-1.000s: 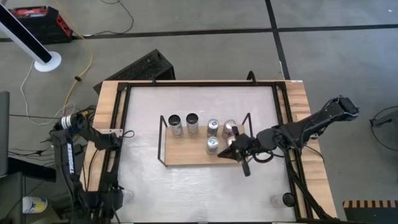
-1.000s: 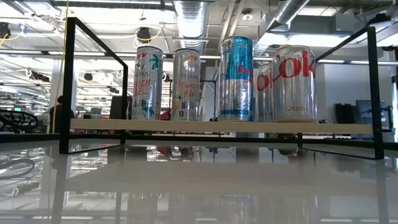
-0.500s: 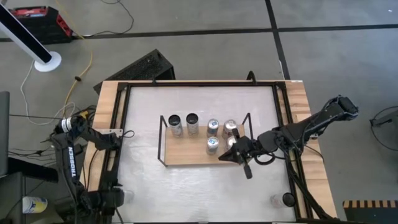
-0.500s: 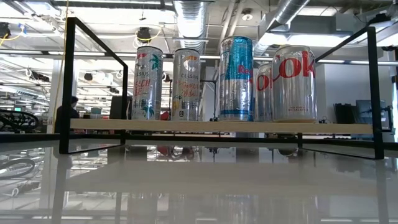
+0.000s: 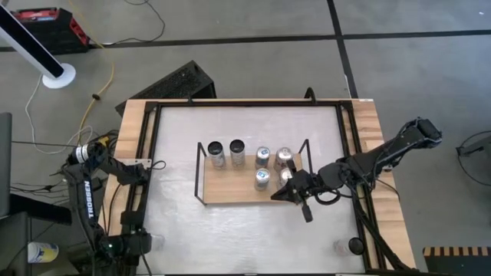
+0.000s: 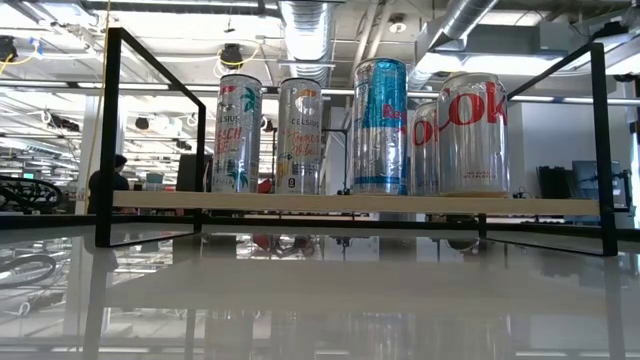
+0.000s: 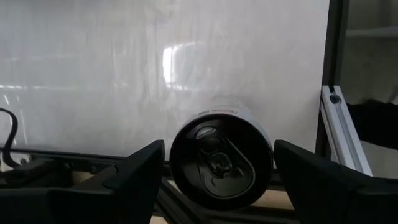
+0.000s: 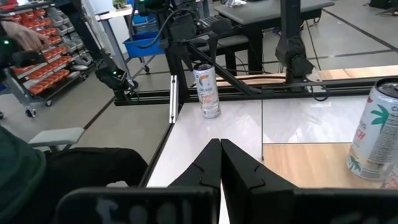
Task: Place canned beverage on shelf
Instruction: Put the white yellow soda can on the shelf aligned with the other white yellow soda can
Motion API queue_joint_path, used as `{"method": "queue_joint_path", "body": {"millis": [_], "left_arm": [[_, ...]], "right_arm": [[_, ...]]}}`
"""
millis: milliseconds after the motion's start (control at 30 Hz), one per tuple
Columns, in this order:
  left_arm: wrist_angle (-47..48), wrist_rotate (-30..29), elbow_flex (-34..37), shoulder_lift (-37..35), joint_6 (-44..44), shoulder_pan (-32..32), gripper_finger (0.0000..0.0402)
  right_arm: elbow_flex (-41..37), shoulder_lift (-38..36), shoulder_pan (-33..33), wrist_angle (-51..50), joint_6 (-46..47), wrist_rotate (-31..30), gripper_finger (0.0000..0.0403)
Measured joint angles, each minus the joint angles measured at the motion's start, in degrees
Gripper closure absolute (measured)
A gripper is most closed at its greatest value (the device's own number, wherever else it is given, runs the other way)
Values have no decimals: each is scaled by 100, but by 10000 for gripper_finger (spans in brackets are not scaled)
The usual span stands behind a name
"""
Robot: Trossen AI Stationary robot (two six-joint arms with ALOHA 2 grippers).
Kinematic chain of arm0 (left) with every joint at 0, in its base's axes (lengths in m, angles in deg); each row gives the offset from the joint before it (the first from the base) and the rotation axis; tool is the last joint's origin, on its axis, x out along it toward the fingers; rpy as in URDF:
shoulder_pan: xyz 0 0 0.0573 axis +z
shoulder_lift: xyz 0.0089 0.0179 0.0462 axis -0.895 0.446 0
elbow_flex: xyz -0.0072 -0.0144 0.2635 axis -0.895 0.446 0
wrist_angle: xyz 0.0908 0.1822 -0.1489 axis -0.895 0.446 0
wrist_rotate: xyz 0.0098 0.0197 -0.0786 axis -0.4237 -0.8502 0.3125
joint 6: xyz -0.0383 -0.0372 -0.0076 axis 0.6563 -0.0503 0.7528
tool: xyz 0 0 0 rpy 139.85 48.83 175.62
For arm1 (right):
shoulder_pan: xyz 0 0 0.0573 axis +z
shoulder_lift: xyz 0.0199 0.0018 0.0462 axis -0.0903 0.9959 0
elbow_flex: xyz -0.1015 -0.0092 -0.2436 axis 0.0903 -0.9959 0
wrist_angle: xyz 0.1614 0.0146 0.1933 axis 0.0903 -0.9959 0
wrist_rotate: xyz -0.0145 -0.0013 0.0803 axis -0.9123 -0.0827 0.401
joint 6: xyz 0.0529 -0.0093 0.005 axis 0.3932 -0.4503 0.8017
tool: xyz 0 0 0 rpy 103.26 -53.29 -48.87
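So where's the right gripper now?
In the high view the right gripper sits at the shelf's right front corner, jaws shut and empty, just in front of the nearest can.

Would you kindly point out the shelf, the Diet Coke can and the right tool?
shelf (image 6: 300, 202): low view, front edge of its wooden board.
Diet Coke can (image 6: 474, 135): low view, middle of its side.
right tool (image 5: 278, 195): high view, between its fingertips.

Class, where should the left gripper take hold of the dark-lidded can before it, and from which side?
Probably its round side wall just below the lid, approaching lid-end first: the can turns its lid to the left gripper, whose open fingers flank it.
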Motion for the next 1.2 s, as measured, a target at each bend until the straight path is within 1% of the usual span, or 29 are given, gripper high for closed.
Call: {"method": "queue_joint_path", "body": {"millis": [167,333,467,567,700,800,933,1033,1133,1200], "left_arm": [[-53,44,-1,0,26,-14,116],[-54,-68,11,0,131,-123,116],[-208,-45,267,0,348,-225,116],[-379,-47,471,-3,324,-249,116],[-392,-51,543,-7,299,-249,116],[-396,-25,545,-8,257,-247,127],[-443,-47,545,-13,130,-244,160],[-460,-219,468,-2,-230,-168,162],[-458,-781,331,-72,-760,63,162],[-465,-1095,247,-173,-1148,358,162]], "right_arm": [[0,0,135,0,-2,0,374],[0,0,200,2,-2,0,374],[0,0,198,5,-2,0,374],[0,0,198,45,-2,0,374],[0,0,198,93,4,0,374],[0,0,198,94,41,0,374],[0,0,184,96,42,-7,374],[0,0,150,145,42,-212,374],[-2,0,144,320,44,-486,374],[-2,-1,143,459,42,-594,374]]}}
